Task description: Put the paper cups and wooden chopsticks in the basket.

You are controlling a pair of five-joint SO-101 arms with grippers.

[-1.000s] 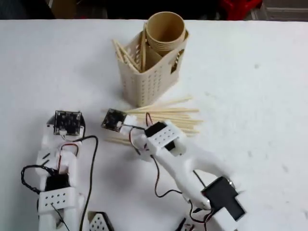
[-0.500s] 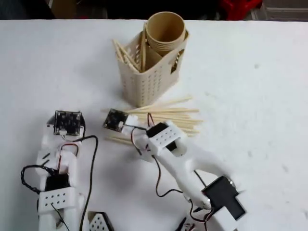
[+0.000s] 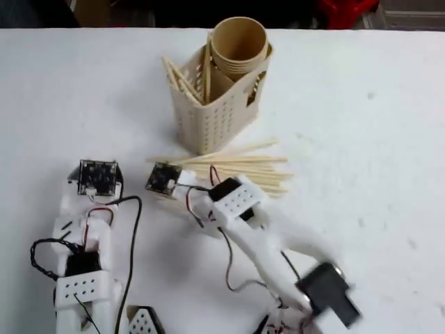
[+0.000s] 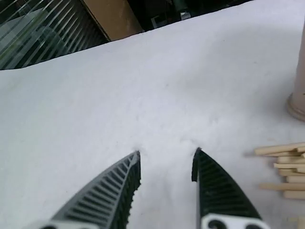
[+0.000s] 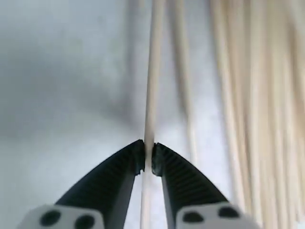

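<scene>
Now, left gripper (image 4: 167,152) sits parked, jaws apart over bare table (image 4: 143,86), unchanged. Right gripper (image 5: 148,160) is clamped on one chopstick (image 5: 153,95) at the edge of the pile (image 3: 259,170); its arm has swung slightly left since a second ago, so a lift looks imminent. Behind, the basket (image 3: 212,124) holds cups (image 3: 240,45).

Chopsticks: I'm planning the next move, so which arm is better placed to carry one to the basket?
Right. The right gripper is shut on a chopstick at the pile in front of the basket. The left gripper is open above bare table, holding nothing, off to the pile's side.
</scene>
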